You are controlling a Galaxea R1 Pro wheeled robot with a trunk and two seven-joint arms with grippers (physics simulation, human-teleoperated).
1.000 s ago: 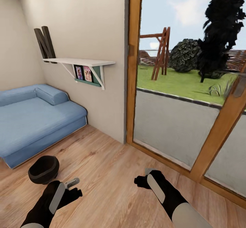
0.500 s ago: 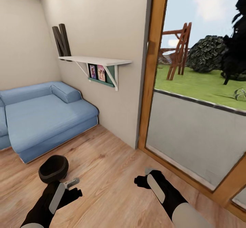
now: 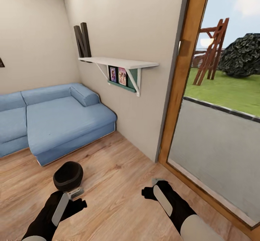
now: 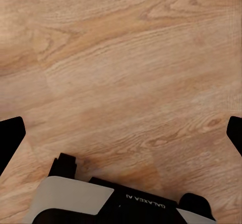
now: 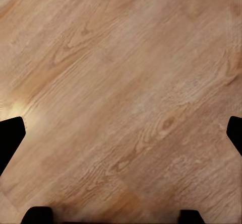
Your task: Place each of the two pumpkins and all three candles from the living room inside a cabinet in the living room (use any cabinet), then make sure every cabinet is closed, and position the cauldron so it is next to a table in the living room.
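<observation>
The black cauldron (image 3: 68, 176) stands upright on the wooden floor, mouth up, in front of the blue sofa. In the head view my left gripper (image 3: 76, 194) hovers just on the near side of it, close to its rim without holding it. Over the bare floor to the right is my right gripper (image 3: 152, 186). In the wrist views the left gripper (image 4: 121, 141) and the right gripper (image 5: 121, 136) both have their dark fingertips spread wide over floorboards, with nothing between them. The pumpkins, candles, cabinet and table are out of view.
A blue corner sofa (image 3: 54, 120) fills the left side. A white wall shelf (image 3: 119, 63) with photos juts out above it. A wood-framed glass door (image 3: 182, 89) runs along the right. Wooden floor (image 3: 115, 183) lies between them.
The camera has swung left, so the sofa, shelf and door frame have slid right in the picture. The cauldron now sits nearer my left gripper. Both arms keep their pose.
</observation>
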